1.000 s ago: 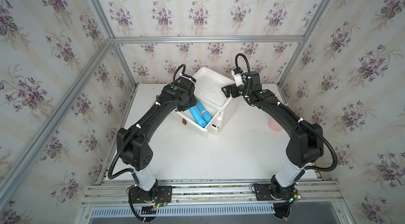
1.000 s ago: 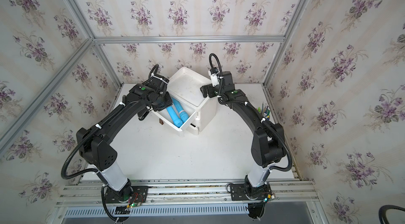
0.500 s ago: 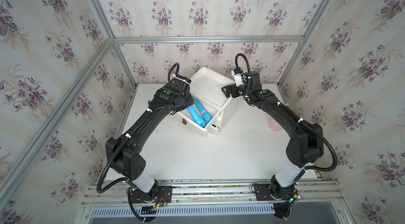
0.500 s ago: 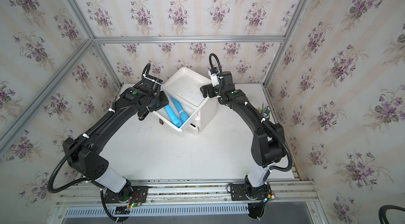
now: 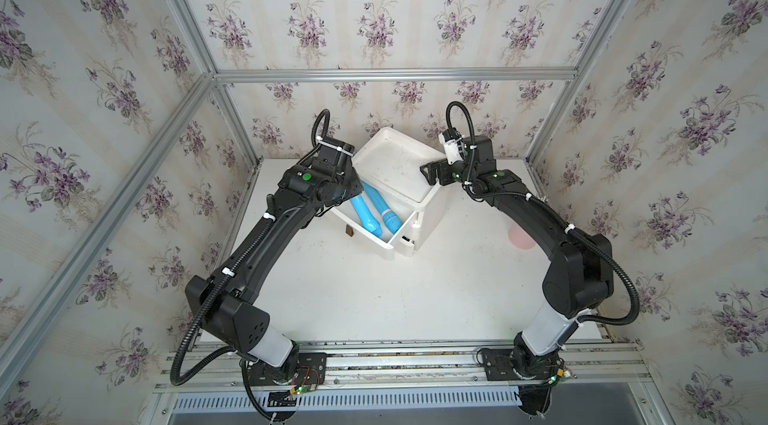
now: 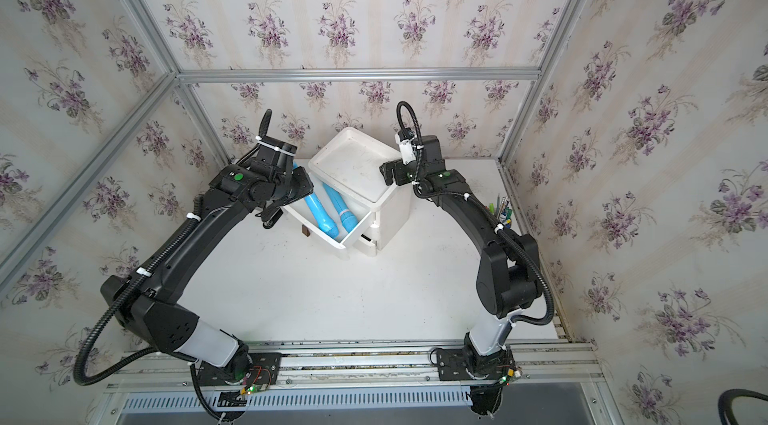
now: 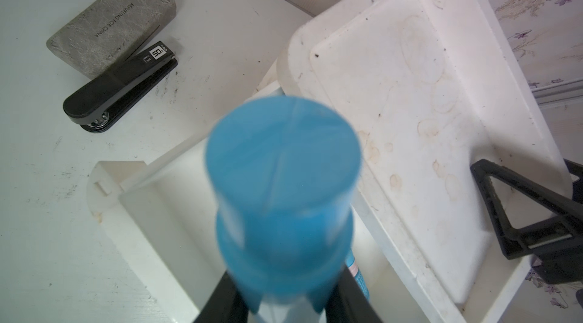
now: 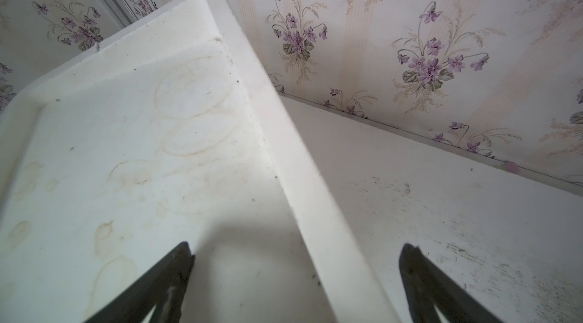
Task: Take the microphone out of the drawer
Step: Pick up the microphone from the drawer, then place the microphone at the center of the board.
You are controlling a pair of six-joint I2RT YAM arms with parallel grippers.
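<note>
At the far left of the white table (image 5: 374, 302), a grey oblong textured case (image 7: 110, 18) lay flat with a black metal stapler (image 7: 120, 91) against its long edge. Both were seen whole only in the left wrist view.

Next, the left gripper (image 7: 285, 274) had its jaws drawn narrow and clamped on the blue plastic microphone (image 7: 284, 179). The microphone's broad round head pointed back at the wrist camera and was out of focus. It was held tilted over the open white plastic drawer (image 5: 400, 229). In both top views its lower end lay inside the drawer's outline, and contact with the floor could not be determined. A second blue cylinder (image 5: 386, 211) lay in the drawer just beside it, on the cabinet side.

The white plastic drawer cabinet (image 5: 430, 215) stood to the right. The right gripper (image 8: 298, 246) was spread wide and held nothing, with one finger over the cabinet's stained top and the other beyond its raised rim. A pale pink disc (image 5: 519, 236) lay further right.
</note>
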